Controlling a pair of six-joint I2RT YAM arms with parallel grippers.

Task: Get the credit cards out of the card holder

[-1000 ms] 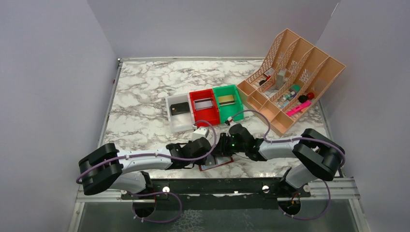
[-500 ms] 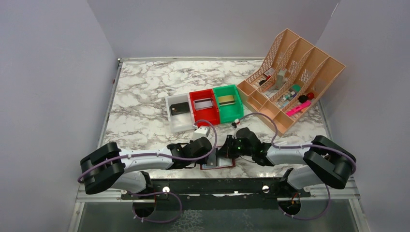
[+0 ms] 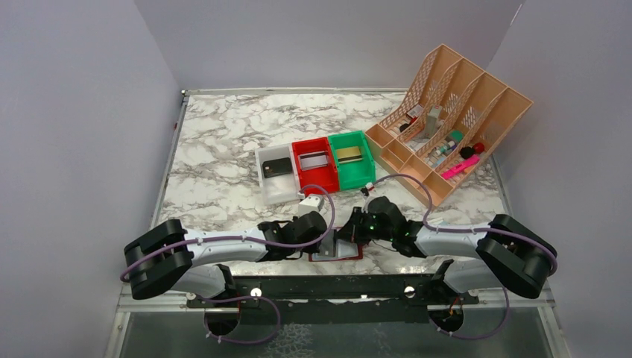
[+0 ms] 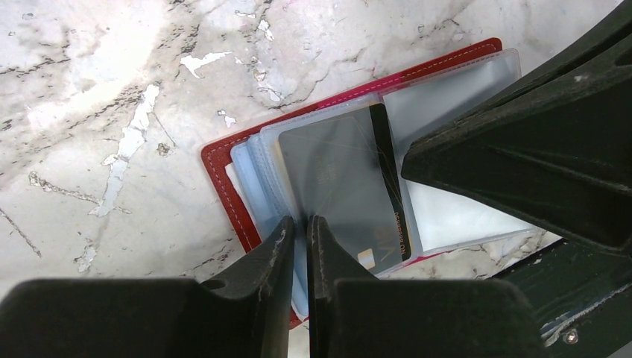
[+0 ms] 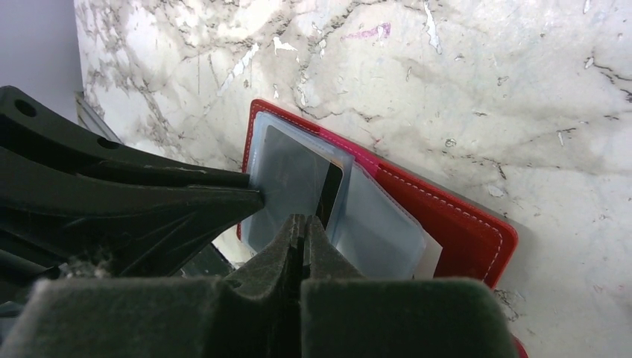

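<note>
The card holder [image 3: 356, 254] lies open on the marble near the front edge, dark red with light-blue sleeves [image 4: 223, 160] [image 5: 454, 224]. A grey credit card [image 4: 335, 175] [image 5: 289, 177] with a black stripe sits in the top sleeve. My left gripper [image 4: 302, 227] [image 3: 322, 245] comes in from the left and pinches the sleeve edges, its jaws almost together. My right gripper [image 5: 302, 222] [image 3: 345, 239] comes in from the right and is shut on the card's black-striped edge. Other credit cards lie in the bins: black [image 3: 276, 166], grey [image 3: 314, 160], gold [image 3: 349, 154].
A white bin [image 3: 277, 192], a red bin [image 3: 319, 181] and a green bin [image 3: 356, 176] stand in a row behind the arms. A tan slotted organizer [image 3: 477, 97] with small items fills the back right. The black mounting rail [image 3: 328, 287] runs just in front of the holder.
The right gripper's jaws closed on the card edge and its elbow swung right. The left gripper's jaws narrowed on the sleeve. The holder stayed in place.
</note>
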